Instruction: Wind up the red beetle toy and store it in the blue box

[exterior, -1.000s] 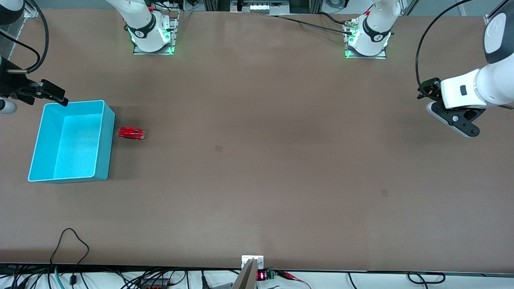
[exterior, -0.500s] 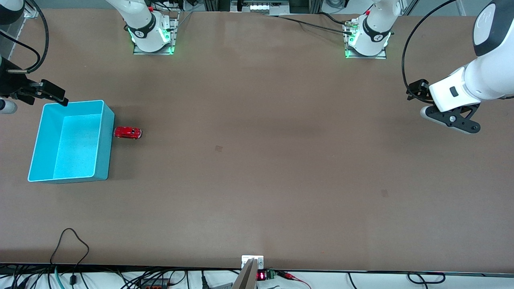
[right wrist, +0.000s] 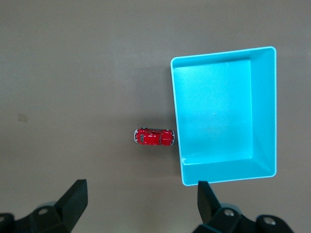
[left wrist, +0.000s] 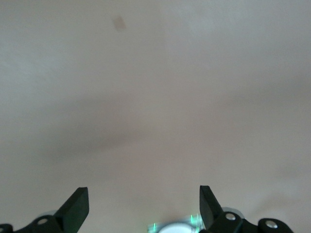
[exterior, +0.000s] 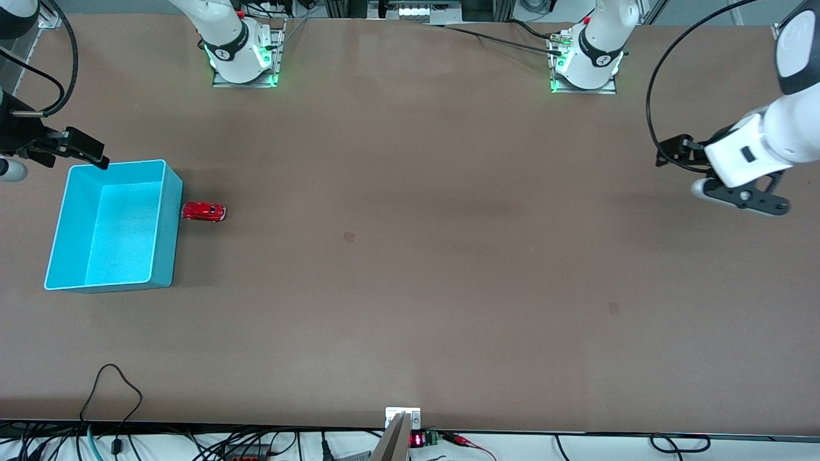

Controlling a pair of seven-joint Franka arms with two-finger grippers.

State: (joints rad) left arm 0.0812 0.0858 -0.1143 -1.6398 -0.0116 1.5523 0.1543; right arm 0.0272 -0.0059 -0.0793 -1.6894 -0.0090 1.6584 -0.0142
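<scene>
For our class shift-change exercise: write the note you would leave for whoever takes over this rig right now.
Left gripper: open, empty, over bare table at the left arm's end.
Right gripper: open, empty, over the table by the blue box.
Red beetle toy: on the table against the box's outer wall, toward the right arm's end.
Done: toy has rolled up to the box's wall; box empty.
Left: pick up the toy, wind it, place it in the box.

Red beetle toy [exterior: 204,212] on table — touching blue box [exterior: 168,224] wall.

table [exterior: 410,256]: brown, bare | cables [exterior: 115,390]: along edge nearest front camera
</scene>
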